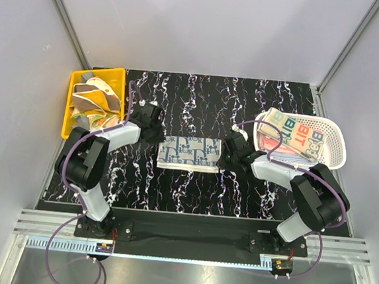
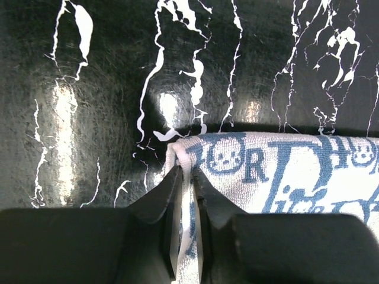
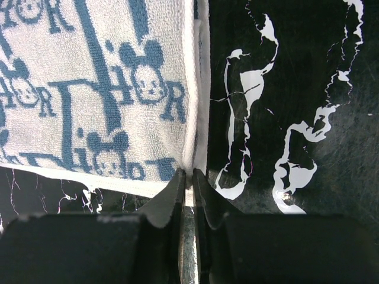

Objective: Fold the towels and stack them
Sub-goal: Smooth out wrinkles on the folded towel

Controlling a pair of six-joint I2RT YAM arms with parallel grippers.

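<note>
Overhead view: a blue-white patterned towel (image 1: pixel 188 153) lies flat as a rectangle at the middle of the black, white-veined bench (image 1: pixel 192 189), between the two arms. The left gripper (image 1: pixel 155 136) sits at the towel's left edge and the right gripper (image 1: pixel 227 155) at its right edge.

Left wrist view: the left gripper (image 2: pixel 188 174) has its jaws drawn nearly together, pinching the hem at a corner of the towel (image 2: pixel 284 171). The cloth runs down between the fingers (image 2: pixel 163 201).

Right wrist view: the right gripper (image 3: pixel 188 174) has its jaws pressed together on the white hem at the towel's (image 3: pixel 89 89) edge, where two layers of hem show side by side.

At the far left, a yellow bin (image 1: pixel 68 115) holds crumpled towels (image 1: pixel 95 100) in grey and orange-yellow. At the right, a white slotted basket (image 1: pixel 335 145) holds a cream towel with bold lettering (image 1: pixel 296 133) on top of other cloth.
</note>
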